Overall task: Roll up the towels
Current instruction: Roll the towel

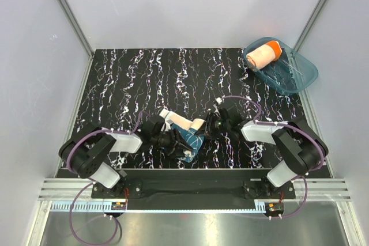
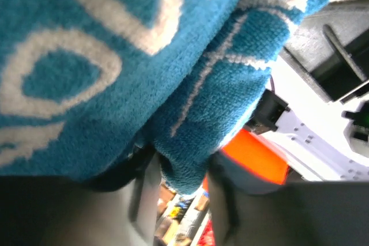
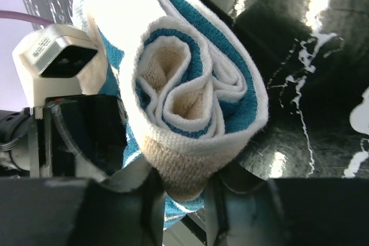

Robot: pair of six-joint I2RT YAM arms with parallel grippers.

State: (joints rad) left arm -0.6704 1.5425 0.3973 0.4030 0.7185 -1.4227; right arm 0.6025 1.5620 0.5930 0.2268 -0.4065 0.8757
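Observation:
The teal-blue towel with cream patches hangs bunched between both grippers over the near middle of the black marbled table. My left gripper is opening on one end; the left wrist view shows teal cloth pinched between its fingers. My right gripper is shut on the other end; the right wrist view shows that end coiled in a loose roll, its cream edge between the fingers. The orange towel lies rolled in the teal tub.
The translucent teal tub stands at the table's far right corner. Grey walls and metal rails close in the table on three sides. A metal rail carries both arm bases at the near edge.

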